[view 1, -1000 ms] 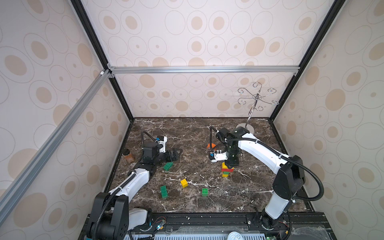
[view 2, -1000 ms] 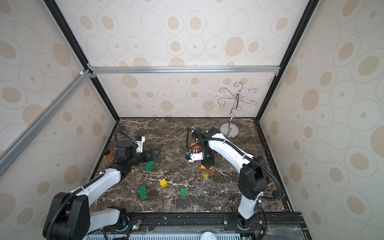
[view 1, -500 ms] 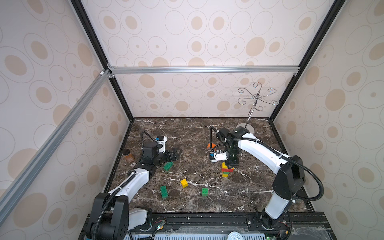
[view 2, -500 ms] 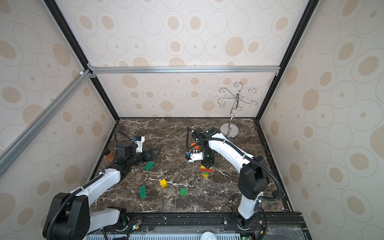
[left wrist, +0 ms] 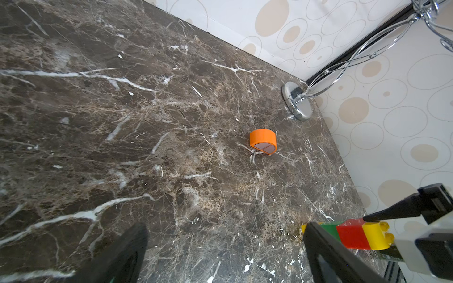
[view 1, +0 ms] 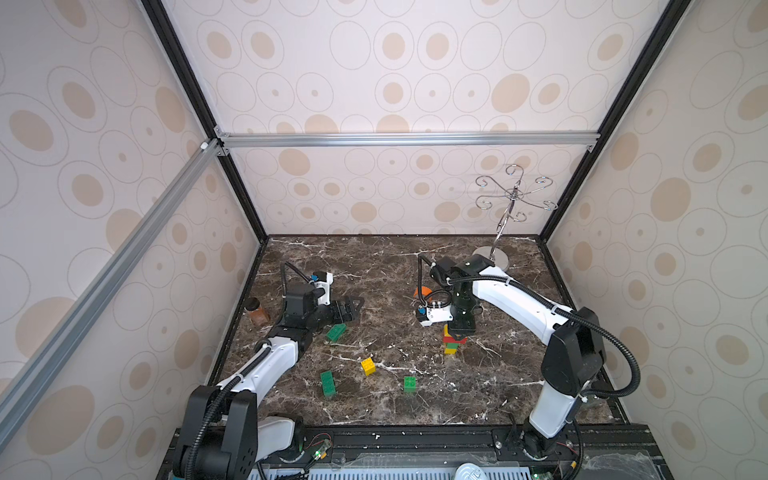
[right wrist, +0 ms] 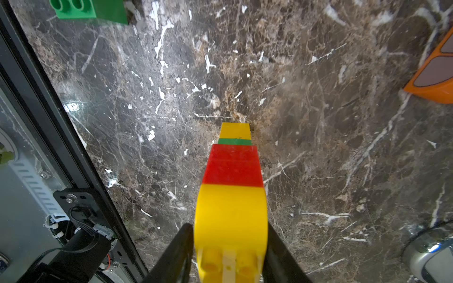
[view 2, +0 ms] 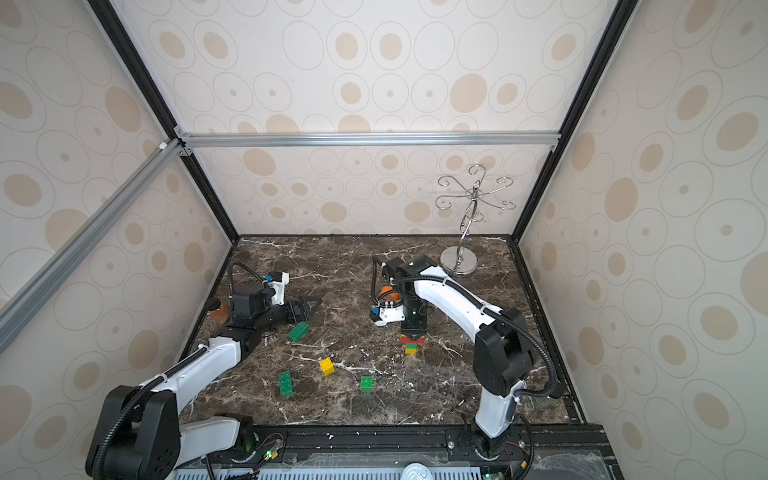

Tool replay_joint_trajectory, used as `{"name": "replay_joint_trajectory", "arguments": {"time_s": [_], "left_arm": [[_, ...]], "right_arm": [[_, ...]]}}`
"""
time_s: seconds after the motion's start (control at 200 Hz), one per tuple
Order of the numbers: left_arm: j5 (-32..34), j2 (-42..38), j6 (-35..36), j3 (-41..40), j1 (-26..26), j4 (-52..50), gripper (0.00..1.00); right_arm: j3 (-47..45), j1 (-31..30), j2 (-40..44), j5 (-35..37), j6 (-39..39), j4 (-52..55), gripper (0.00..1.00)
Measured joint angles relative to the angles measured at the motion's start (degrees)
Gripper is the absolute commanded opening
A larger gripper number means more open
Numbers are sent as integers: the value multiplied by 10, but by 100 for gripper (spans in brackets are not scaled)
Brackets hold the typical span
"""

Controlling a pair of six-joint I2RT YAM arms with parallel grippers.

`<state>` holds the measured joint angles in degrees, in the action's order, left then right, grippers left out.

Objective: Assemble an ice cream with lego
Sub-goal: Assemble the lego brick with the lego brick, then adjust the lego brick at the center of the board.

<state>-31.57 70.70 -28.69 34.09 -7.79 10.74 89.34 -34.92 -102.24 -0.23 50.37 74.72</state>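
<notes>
My right end effector [right wrist: 229, 230] straddles the yellow dome [right wrist: 231, 203] topping the red-green-yellow stack [view 1: 453, 343] on the table [view 1: 395, 270], jaws right against its sides, honestly can't tell if they're pinching it. My left end effector [view 1: 357, 306] hangs wide open and empty, well apart from the stack, and the orange dome [left wrist: 262, 141] lies near the stack's far side.

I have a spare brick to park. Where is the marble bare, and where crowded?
Bare: the far strip along the back wall, between the left gripper and the metal stand; the patch between the stack and the right arm's base. Crowded: the near middle, with three green bricks and a yellow brick.
</notes>
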Motion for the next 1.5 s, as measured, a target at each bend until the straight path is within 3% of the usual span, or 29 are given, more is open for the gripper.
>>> {"name": "replay_joint_trajectory", "arguments": {"time_s": [0.445, 0.615, 0.97, 1.311, 1.501], "left_arm": [[0, -6, 0, 0, 1, 0, 100], [0, -11, 0, 0, 1, 0, 100], [-1, -14, 0, 0, 1, 0, 100], [-6, -19, -6, 0, 2, 8, 100], [-10, -21, -15, -2, 2, 12, 100]], "right_arm": [[0, 1, 27, -18, -24, -2, 78], [0, 1, 98, -28, -64, -13, 100], [-81, -4, 270, -23, -231, -96, 99], [-217, -37, 385, 49, -484, -217, 98], [-282, -94, 409, 114, -588, -268, 98]]}}
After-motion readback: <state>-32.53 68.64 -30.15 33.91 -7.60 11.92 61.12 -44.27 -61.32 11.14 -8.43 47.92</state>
